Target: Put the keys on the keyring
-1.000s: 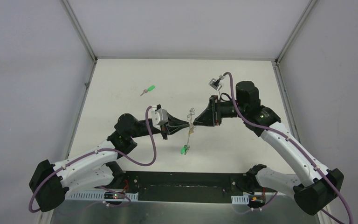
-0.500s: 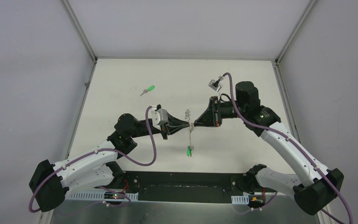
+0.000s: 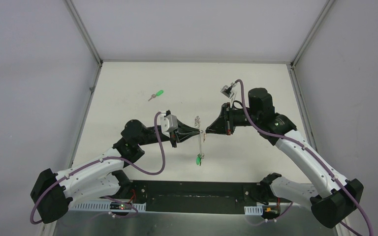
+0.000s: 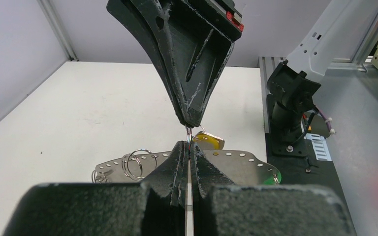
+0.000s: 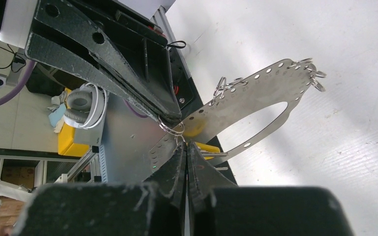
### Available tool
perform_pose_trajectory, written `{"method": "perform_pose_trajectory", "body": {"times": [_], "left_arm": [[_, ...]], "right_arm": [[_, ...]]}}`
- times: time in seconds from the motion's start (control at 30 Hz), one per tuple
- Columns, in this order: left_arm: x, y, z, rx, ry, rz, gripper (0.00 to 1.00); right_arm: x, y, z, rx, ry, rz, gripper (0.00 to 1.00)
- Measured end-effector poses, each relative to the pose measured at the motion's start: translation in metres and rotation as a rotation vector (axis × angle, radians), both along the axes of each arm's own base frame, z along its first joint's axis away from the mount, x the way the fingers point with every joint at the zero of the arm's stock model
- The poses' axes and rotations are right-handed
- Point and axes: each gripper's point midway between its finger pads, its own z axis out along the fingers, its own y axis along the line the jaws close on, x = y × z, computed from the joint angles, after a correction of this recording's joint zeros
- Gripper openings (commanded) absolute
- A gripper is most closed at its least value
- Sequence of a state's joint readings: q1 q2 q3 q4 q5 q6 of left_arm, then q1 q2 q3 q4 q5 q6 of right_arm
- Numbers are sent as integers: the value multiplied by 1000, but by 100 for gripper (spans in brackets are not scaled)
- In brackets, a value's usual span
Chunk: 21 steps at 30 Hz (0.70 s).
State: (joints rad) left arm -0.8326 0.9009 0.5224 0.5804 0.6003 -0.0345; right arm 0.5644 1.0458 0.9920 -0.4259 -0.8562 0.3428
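The keyring (image 3: 200,142), a thin grey metal loop with small holes and split rings, hangs above the table between both grippers. It also shows in the left wrist view (image 4: 236,160) and the right wrist view (image 5: 261,83). A green tag (image 3: 198,160) dangles at its lower end. My left gripper (image 3: 199,132) is shut on a small split ring of the keyring (image 4: 189,142). My right gripper (image 3: 206,132) meets it tip to tip, shut, with the yellow key (image 5: 206,147) at its fingertips (image 5: 197,162). The yellow key also shows in the left wrist view (image 4: 208,140). A green key (image 3: 156,94) lies on the table, far left.
The white table (image 3: 128,113) is walled by grey panels on three sides. A dark base strip (image 3: 192,191) with both arm mounts runs along the near edge. The right arm's cable (image 3: 243,98) loops above its wrist.
The keyring's hanging end with the green tag has swung a little to the right and settled. The right wrist has shifted slightly left and down. The left gripper has stayed shut and the right one has closed, tip to tip.
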Motion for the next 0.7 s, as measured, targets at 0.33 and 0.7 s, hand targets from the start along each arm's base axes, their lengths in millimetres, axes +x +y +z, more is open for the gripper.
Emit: {"method": "perform_pose_trajectory", "body": {"times": [0.33, 0.7], "left_arm": [[0, 0, -2, 7, 6, 0, 0], [1, -1, -4, 13, 12, -1, 0]], "right_arm": [[3, 0, -4, -14, -23, -1, 0], [8, 5, -15, -28, 21, 7, 0]]}}
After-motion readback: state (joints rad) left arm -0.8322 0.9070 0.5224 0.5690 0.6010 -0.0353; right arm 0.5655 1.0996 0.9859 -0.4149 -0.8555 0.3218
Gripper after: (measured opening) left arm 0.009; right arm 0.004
